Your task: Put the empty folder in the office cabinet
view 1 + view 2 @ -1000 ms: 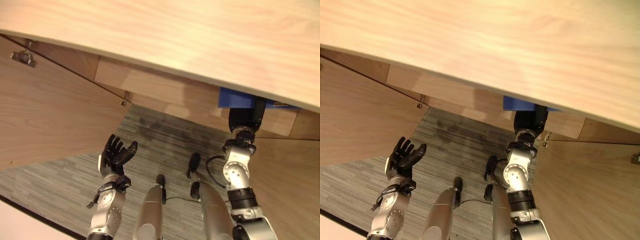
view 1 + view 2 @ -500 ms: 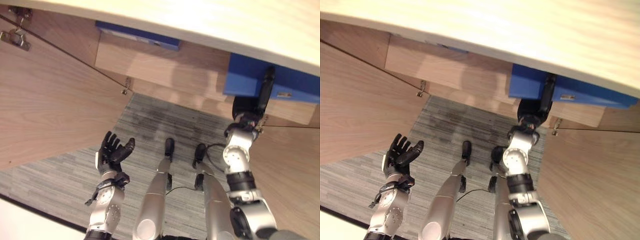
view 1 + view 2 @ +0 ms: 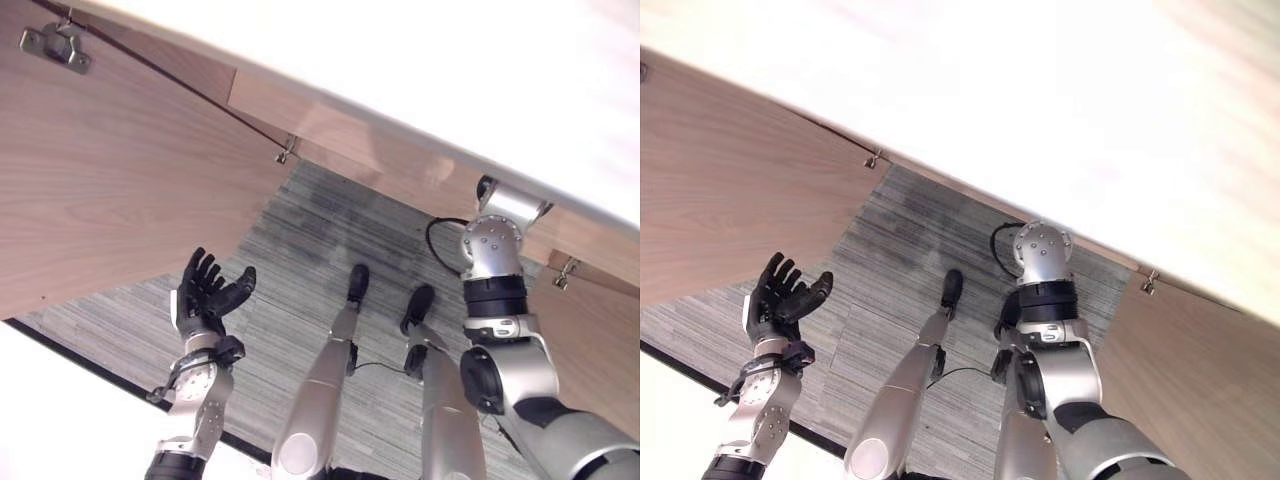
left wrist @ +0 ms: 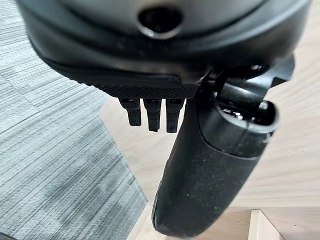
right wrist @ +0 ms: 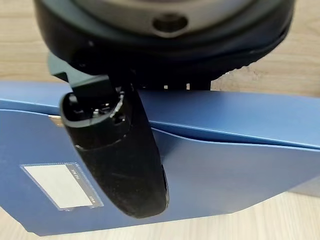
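Since half a second ago the head camera has swung, and the right forearm now reaches up behind the pale wooden cabinet top (image 3: 420, 70), which hides the hand. Its wrist view shows the right hand (image 5: 120, 165) with its dark thumb pressed across the face of the flat blue folder with a white label (image 5: 240, 165); the fingers lie behind the folder, so the hand is clamped on it. Light wood of the cabinet shows past the folder's edges. Down left, the left hand (image 3: 208, 292) hangs empty, fingers spread apart, above the grey striped carpet floor (image 3: 300, 250). An open wooden cabinet door (image 3: 110, 180) stands just beside it.
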Controlling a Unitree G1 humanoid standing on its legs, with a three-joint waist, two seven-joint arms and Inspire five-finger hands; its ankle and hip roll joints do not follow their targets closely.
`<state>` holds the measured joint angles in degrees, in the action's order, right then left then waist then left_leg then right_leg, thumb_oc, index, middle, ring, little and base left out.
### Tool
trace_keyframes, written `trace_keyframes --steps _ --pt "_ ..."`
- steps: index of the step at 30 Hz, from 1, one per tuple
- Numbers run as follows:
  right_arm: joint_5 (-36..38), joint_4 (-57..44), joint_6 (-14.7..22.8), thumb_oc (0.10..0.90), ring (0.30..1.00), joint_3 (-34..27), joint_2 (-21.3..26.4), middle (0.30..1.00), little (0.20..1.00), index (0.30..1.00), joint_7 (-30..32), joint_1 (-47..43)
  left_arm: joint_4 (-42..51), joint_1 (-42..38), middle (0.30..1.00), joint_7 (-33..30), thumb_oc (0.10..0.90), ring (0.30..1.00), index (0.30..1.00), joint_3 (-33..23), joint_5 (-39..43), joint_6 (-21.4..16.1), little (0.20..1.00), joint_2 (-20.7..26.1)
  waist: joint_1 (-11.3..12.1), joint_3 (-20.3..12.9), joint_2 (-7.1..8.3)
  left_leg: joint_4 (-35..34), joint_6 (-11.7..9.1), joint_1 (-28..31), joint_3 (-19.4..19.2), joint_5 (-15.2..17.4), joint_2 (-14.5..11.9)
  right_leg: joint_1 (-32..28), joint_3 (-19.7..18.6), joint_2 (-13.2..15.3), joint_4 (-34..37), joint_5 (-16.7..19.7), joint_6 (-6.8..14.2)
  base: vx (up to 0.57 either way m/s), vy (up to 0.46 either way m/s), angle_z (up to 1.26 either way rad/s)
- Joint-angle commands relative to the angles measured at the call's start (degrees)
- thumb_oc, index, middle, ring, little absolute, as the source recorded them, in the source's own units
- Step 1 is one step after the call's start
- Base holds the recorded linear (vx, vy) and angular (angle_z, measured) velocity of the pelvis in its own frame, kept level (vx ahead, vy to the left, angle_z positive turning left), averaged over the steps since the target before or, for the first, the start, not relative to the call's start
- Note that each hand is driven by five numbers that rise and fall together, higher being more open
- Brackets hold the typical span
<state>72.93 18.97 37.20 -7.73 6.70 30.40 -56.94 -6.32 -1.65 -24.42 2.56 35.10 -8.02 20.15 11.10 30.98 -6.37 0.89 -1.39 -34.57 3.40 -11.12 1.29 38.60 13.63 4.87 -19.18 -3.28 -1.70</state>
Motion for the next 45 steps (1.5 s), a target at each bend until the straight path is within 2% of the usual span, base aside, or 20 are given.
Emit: trace_keyframes --steps 1,2,3,5,7,10,14,16,17,18,19,20,22,24,25,26,30,34,37,45 --pt "-9.1 -2.4 1.4 0.4 0.3 4.3 11.2 0.3 0.3 0.3 -1.7 -10.8 4.7 0.5 0.9 -2.0 0.8 0.9 0.9 -2.3 -3.0 -4.6 0.9 4.0 -1.1 -1.2 -3.17 3.7 0.2 0.7 0.0 8.0 1.5 -2.6 -2.9 1.2 8.1 3.1 4.6 0.0 -0.009 0.04" --pt "-8.9 0.1 0.1 0.573 0.559 5.0 13.3 0.559 0.559 0.559 -1.4 -11.2 4.8 0.3 0.9 -2.1 0.8 0.9 0.9 -2.5 -3.1 -4.7 0.9 4.3 -1.2 -1.2 -3.02 3.1 0.2 0.4 0.2 7.8 1.6 -2.3 -2.7 1.3 8.3 3.2 4.7 0.0 -0.008 0.06" --pt "-8.7 0.4 0.0 0.8 0.9 5.0 13.5 0.9 0.9 0.9 -1.5 -11.5 4.8 0.2 0.9 -2.1 0.8 0.9 0.9 -2.5 -3.1 -4.7 0.9 4.3 -1.2 -1.2 -3.1 3.0 0.2 0.4 0.3 7.7 1.6 -2.2 -2.7 1.3 8.4 3.2 4.7 0.0 -0.006 0.05" --pt "-8.4 1.4 -0.5 0.8 0.9 5.4 14.3 0.9 0.9 0.9 -1.5 -11.5 4.9 0.1 0.9 -2.2 0.8 0.9 0.9 -2.6 -3.0 -4.7 0.9 4.4 -1.3 -1.2 -3.07 2.8 0.2 0.2 0.2 7.6 1.6 -2.0 -2.7 1.3 8.4 3.3 4.7 0.0 0.007 0.06" --pt "-6.1 5.5 -2.6 0.8 0.9 6.1 16.0 0.9 0.9 0.9 -2.3 -10.7 5.2 -0.5 0.9 -2.3 0.8 0.9 0.9 -2.7 -2.6 -4.6 0.9 4.2 -1.7 -1.2 -2.68 2.4 0.3 -0.1 0.3 7.4 1.5 -1.3 -2.4 1.3 8.4 3.5 4.8 0.0 -0.001 0.06" --pt "-5.2 6.6 -3.8 0.8 0.9 6.2 15.9 0.9 0.9 0.9 -3.2 -9.1 5.3 -0.8 0.9 -2.3 0.8 0.9 0.9 -2.8 -2.4 -4.1 0.9 4.1 -2.1 -1.2 -2.31 2.2 0.4 0.1 0.3 7.5 1.5 -1.5 -2.4 1.2 8.7 3.6 4.7 0.0 -0.003 0.03" --pt "-2.6 4.7 -5.0 0.8 0.9 6.3 12.1 0.9 0.9 0.9 -7.5 -3.5 5.8 -1.1 0.9 -3.1 0.8 0.9 0.9 -3.8 -2.1 -4.3 0.9 3.2 -2.7 -1.2 -1.72 2.6 0.7 0.8 0.5 8.1 1.7 -2.3 -2.4 1.1 9.0 3.8 4.8 0.0 0.0 0.0" --pt "-0.8 5.5 -5.6 0.8 0.9 7.3 11.9 0.9 0.9 0.9 -9.6 -2.1 5.8 -0.9 0.9 -3.9 0.8 0.9 0.9 -4.7 -1.3 -5.2 0.9 2.5 -2.8 -1.2 -1.53 2.5 0.8 1.2 0.6 8.1 1.8 -2.5 -2.6 1.1 9.2 4.0 4.9 -0.02 0.005 0.0" --pt "-0.9 7.8 -9.2 0.8 0.9 10.2 13.5 0.9 0.9 0.9 -11.4 0.3 6.0 -1.2 0.9 -5.3 0.8 0.9 0.9 -6.6 -0.4 -6.5 0.9 1.5 -2.9 -1.2 -0.99 2.4 0.9 1.5 0.6 8.1 1.8 -2.6 -2.5 1.1 9.2 4.2 4.9 0.0 0.0 0.0" --pt "-0.8 7.9 -9.3 0.8 0.9 10.3 13.6 0.9 0.9 0.9 -11.5 0.3 6.0 -1.2 0.9 -5.4 0.8 0.9 0.9 -6.6 -0.4 -6.5 0.9 1.4 -3.0 -1.2 -1.03 2.3 0.9 1.5 0.6 8.1 1.8 -2.6 -2.5 1.1 9.2 4.2 4.9 -0.05 0.004 0.01" --pt "-1.4 10.1 -12.5 0.8 0.9 12.2 15.3 0.9 0.9 0.9 -12.6 1.8 6.1 -1.7 0.9 -5.6 0.8 0.9 0.9 -7.2 -0.6 -6.7 0.9 1.4 -3.1 -1.2 -0.51 2.3 0.9 1.8 0.5 8.2 1.7 -2.6 -2.5 1.1 9.1 4.3 4.9 -0.06 -0.013 0.02" --pt "-4.8 10.8 -18.3 0.8 0.9 16.2 18.6 0.9 0.9 0.9 -14.3 4.9 6.5 -2.0 0.9 -5.1 0.8 0.9 0.9 -7.4 -1.4 -6.3 0.9 1.4 -3.6 -1.2 0.39 2.3 0.9 1.9 0.4 8.3 1.6 -2.8 -2.3 1.1 9.2 4.5 4.8 -0.08 -0.03 0.02" --pt "-7.2 11.8 -23.2 0.8 0.9 19.3 22.0 0.9 0.9 0.9 -16.8 7.7 6.6 -2.3 0.9 -3.7 0.8 0.9 0.9 -7.6 -3.3 -5.6 0.9 2.5 -4.1 -1.2 1.54 3.1 0.8 1.8 0.4 8.6 1.5 -3.0 -2.1 1.2 9.2 4.7 4.7 -0.07 -0.034 0.05" --pt "-8.4 11.9 -24.7 0.8 0.9 20.7 23.5 0.9 0.9 0.9 -17.7 8.4 6.8 -2.3 0.9 -3.3 0.8 0.9 0.9 -7.6 -3.7 -5.4 0.9 2.7 -4.2 -1.2 1.94 3.7 0.8 1.6 0.4 8.9 1.5 -3.0 -2.1 1.3 9.2 4.8 4.8 -0.06 -0.02 0.02" --pt "-9.0 11.9 -27.9 0.8 0.9 23.2 26.2 0.9 0.9 0.9 -20.3 8.7 7.7 -1.8 0.9 -2.2 0.8 0.9 0.9 -7.5 -4.7 -5.0 0.9 3.6 -4.1 -1.2 2.92 4.9 0.9 1.1 0.6 9.4 1.4 -3.0 -1.9 1.3 9.1 5.2 4.9 -0.08 -0.024 -0.01" --pt "-8.7 11.8 -28.7 0.8 0.9 24.0 26.8 0.9 0.9 0.9 -21.5 8.6 8.1 -1.4 0.9 -1.7 0.8 0.9 0.9 -7.3 -4.7 -4.9 0.9 3.6 -4.0 -1.2 3.24 5.2 0.9 0.9 0.6 9.6 1.4 -2.9 -1.9 1.3 9.2 5.4 4.9 -0.1 -0.029 -0.02" --pt "-4.8 10.0 -27.7 0.8 0.9 26.0 28.0 0.9 0.9 0.9 -27.4 5.3 9.2 0.2 0.9 -0.4 0.8 0.9 0.9 -7.1 -4.6 -5.6 0.9 3.2 -2.8 -1.2 3.85 5.8 1.0 0.1 0.5 9.7 1.6 -2.3 -1.9 1.4 9.5 6.2 5.3 -0.08 0.0 -0.04" --pt "-3.2 9.7 -26.7 0.8 0.9 27.1 28.0 0.9 0.9 0.9 -29.8 3.0 9.0 0.9 0.9 -0.3 0.8 0.9 0.9 -7.2 -4.2 -6.5 0.9 2.9 -2.2 -1.2 4.1 5.9 1.1 -0.2 0.4 9.6 1.7 -2.0 -1.9 1.3 10.2 6.8 5.5 -0.06 0.021 -0.05" --pt "-3.0 9.1 -27.3 0.8 0.9 29.2 28.4 0.9 0.9 0.9 -31.6 1.5 8.4 0.8 0.9 0.5 0.8 0.9 0.9 -6.6 -3.6 -6.5 0.9 2.9 -2.0 -1.2 4.3 5.6 1.1 -0.2 0.1 9.2 1.7 -2.1 -1.6 1.3 11.1 7.5 5.7 -0.05 0.019 -0.05" --pt "-0.3 6.1 -25.0 0.8 0.9 27.7 23.9 0.9 0.9 0.9 -33.3 4.5 8.7 0.9 0.9 1.2 0.8 0.9 0.9 -6.2 -3.3 -6.4 0.9 2.3 -2.1 -1.2 4.55 5.0 1.4 1.6 -0.5 9.5 2.0 -4.3 -1.6 1.4 12.7 8.5 6.2 -0.03 0.032 -0.05"
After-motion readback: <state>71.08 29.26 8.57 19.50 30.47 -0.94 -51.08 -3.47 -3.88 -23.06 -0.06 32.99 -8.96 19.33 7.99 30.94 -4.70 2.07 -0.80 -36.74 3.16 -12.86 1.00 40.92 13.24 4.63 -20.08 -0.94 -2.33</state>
